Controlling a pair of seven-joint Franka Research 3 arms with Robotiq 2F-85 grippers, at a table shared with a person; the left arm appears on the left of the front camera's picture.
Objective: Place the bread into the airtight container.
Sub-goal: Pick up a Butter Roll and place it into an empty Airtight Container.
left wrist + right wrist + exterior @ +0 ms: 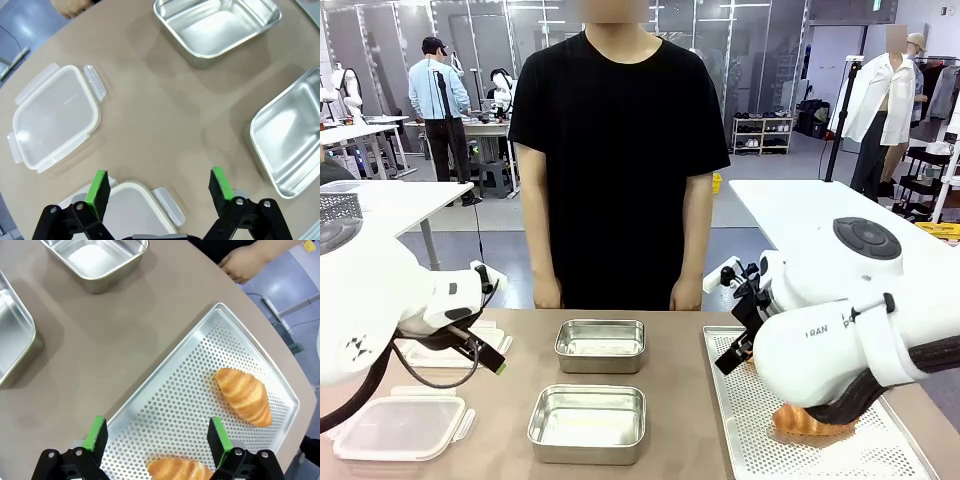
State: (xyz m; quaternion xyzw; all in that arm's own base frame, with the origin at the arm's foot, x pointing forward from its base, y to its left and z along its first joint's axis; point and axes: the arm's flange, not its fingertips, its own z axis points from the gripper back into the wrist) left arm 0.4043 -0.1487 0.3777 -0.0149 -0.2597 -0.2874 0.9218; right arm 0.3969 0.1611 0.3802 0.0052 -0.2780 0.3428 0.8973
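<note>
Two golden breads lie on a perforated metal tray (180, 385): one bread (245, 396) off to the right, another bread (179, 469) just under my right gripper (157, 432), which hovers open above the tray. In the front view the right arm hides most of a bread (808, 424). Two empty steel airtight containers sit mid-table, one far (601, 345) and one near (587, 422). My left gripper (159, 182) hangs open above a plastic lid (135, 212), with the containers (217, 27) (292, 135) ahead of it.
A second translucent lid (55, 117) lies beside the first; both lids (395, 428) (450, 352) are at the table's left. A person stands at the far edge, one hand (245, 262) near the tray's far corner. The tray (735, 420) covers the table's right side.
</note>
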